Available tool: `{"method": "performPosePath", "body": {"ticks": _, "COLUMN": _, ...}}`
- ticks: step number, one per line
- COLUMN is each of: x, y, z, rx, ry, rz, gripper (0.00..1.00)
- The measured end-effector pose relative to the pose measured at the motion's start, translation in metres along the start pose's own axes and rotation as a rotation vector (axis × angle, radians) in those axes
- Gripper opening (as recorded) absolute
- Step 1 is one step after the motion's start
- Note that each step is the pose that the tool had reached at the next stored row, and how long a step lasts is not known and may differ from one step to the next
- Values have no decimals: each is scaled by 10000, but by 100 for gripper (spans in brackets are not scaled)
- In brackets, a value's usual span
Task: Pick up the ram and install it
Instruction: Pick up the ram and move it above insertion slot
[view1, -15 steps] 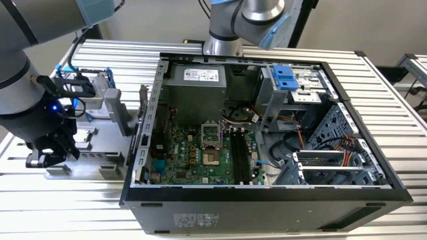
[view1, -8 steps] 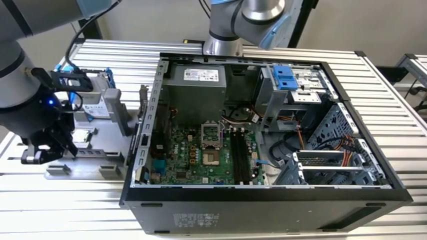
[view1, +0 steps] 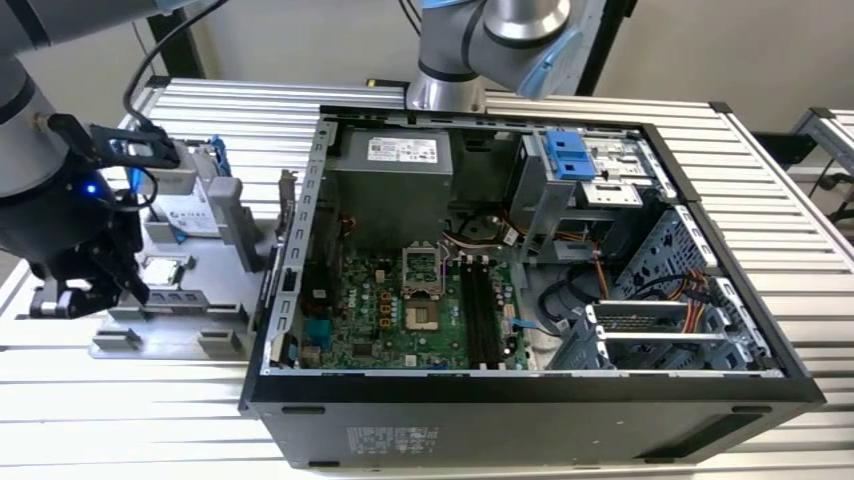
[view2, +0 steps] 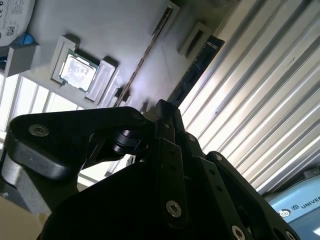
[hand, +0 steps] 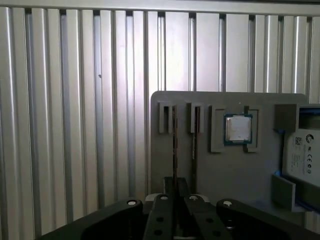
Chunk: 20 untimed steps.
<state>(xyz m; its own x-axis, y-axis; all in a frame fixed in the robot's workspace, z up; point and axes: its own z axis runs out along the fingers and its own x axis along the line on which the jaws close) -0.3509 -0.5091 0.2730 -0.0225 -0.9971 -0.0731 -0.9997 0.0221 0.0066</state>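
Observation:
In both wrist views the ram (view2: 200, 65) (hand: 175, 145) is a thin dark stick held up above the grey parts tray (hand: 220, 170). Its near end runs in between the black fingers of my gripper (view2: 165, 107) (hand: 175, 182), which look shut on it. It has left its slot. In the exterior view my gripper (view1: 100, 290) hangs low at the left side of the tray (view1: 174, 320). A second thin stick (hand: 194, 145) (view2: 147, 50) stands in the neighbouring slot.
The tray also carries a square silver processor (view1: 163, 270) (hand: 237, 129) and a grey hard drive (view1: 187, 215) (hand: 302, 155). To the exterior view's right lies an open computer case (view1: 534, 390) with long black memory slots (view1: 481, 310) on its green board. A second arm's base (view1: 461, 60) stands behind it.

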Motion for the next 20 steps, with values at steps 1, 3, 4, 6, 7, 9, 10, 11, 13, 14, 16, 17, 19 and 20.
{"method": "performPosePath", "body": {"ticks": 1, "x": -2, "y": 0, "z": -18, "rx": 0, "ry": -1, "rz": 0, "gripper": 0}}
{"method": "performPosePath", "body": {"ticks": 3, "x": -4, "y": 0, "z": -55, "rx": 0, "ry": -1, "rz": 0, "gripper": 0}}
{"method": "performPosePath", "body": {"ticks": 4, "x": -5, "y": 1, "z": -72, "rx": 0, "ry": 0, "rz": 0, "gripper": 0}}
{"method": "performPosePath", "body": {"ticks": 6, "x": -8, "y": 1, "z": -103, "rx": 0, "ry": -1, "rz": 1, "gripper": 0}}
{"method": "performPosePath", "body": {"ticks": 7, "x": -9, "y": 1, "z": -115, "rx": 0, "ry": -1, "rz": 1, "gripper": 0}}
{"method": "performPosePath", "body": {"ticks": 9, "x": -11, "y": 1, "z": -143, "rx": 0, "ry": 0, "rz": 1, "gripper": 0}}
{"method": "performPosePath", "body": {"ticks": 10, "x": -12, "y": 2, "z": -157, "rx": 0, "ry": 0, "rz": 1, "gripper": 0}}
{"method": "performPosePath", "body": {"ticks": 11, "x": -13, "y": 2, "z": -171, "rx": 0, "ry": -1, "rz": 1, "gripper": 0}}
{"method": "performPosePath", "body": {"ticks": 13, "x": -15, "y": 2, "z": -194, "rx": 0, "ry": 0, "rz": 1, "gripper": 0}}
{"method": "performPosePath", "body": {"ticks": 14, "x": -16, "y": 2, "z": -205, "rx": 1, "ry": -1, "rz": 1, "gripper": 0}}
{"method": "performPosePath", "body": {"ticks": 16, "x": -18, "y": 2, "z": -239, "rx": 0, "ry": 0, "rz": 1, "gripper": 0}}
{"method": "performPosePath", "body": {"ticks": 17, "x": -19, "y": 2, "z": -259, "rx": 0, "ry": 0, "rz": 1, "gripper": 0}}
{"method": "performPosePath", "body": {"ticks": 19, "x": -22, "y": 3, "z": -297, "rx": 0, "ry": -1, "rz": 2, "gripper": 0}}
{"method": "performPosePath", "body": {"ticks": 20, "x": -24, "y": 3, "z": -314, "rx": 1, "ry": -1, "rz": 2, "gripper": 0}}
